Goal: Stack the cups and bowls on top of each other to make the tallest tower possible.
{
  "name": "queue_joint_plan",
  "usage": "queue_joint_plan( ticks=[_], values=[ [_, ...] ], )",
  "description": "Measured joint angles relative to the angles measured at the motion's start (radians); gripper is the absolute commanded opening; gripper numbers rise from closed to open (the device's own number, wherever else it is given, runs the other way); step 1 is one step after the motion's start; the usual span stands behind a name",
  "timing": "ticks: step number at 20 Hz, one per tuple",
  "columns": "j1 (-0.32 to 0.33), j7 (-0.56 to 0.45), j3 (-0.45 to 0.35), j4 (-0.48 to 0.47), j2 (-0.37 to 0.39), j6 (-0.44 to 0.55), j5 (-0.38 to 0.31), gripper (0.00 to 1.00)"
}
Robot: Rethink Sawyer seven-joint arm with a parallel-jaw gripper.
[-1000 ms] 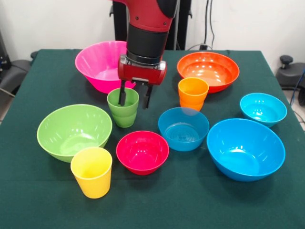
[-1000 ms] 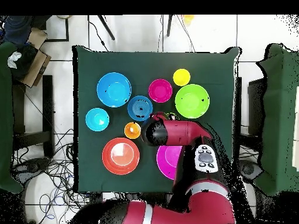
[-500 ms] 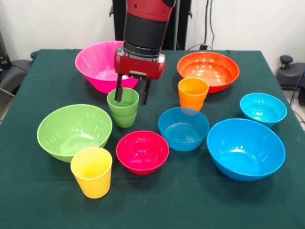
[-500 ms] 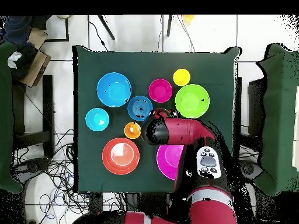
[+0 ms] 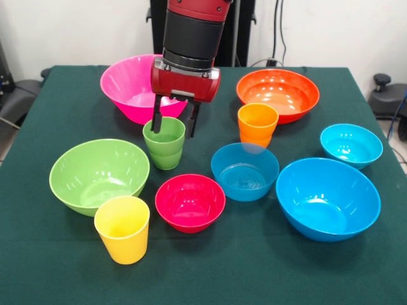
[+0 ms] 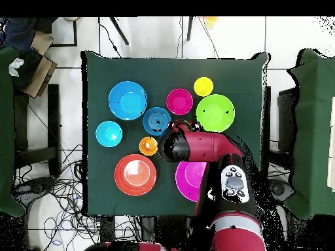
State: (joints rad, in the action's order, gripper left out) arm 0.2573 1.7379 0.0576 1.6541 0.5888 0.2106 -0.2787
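The green cup (image 5: 164, 145) stands upright in front of the pink bowl (image 5: 130, 86). My gripper (image 5: 173, 126) hangs open right above it, with the right fingertip at the cup's mouth and the left one just outside its left rim. Nothing is held. The orange cup (image 5: 257, 124) stands before the orange bowl (image 5: 278, 93), and the yellow cup (image 5: 123, 228) stands near the front. Also on the cloth are a light green bowl (image 5: 98, 174), a red bowl (image 5: 190, 202), a mid blue bowl (image 5: 245, 171), a large blue bowl (image 5: 327, 197) and a small cyan bowl (image 5: 351, 145). Overhead, my arm (image 6: 196, 147) covers the green cup.
The green tablecloth (image 5: 254, 273) has bare room along the front edge. Chairs (image 6: 311, 131) and cables (image 6: 59, 196) surround the table on the floor.
My gripper has risen a little and shifted slightly right over the green cup. The cup and all the bowls have stayed put.
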Motion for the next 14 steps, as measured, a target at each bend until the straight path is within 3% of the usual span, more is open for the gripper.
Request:
queue_joint_plan(
  ticks=[14],
  values=[
    [0.0, 0.0, 0.0, 0.0, 0.011, 0.0, 0.0, 1.0]
  ],
)
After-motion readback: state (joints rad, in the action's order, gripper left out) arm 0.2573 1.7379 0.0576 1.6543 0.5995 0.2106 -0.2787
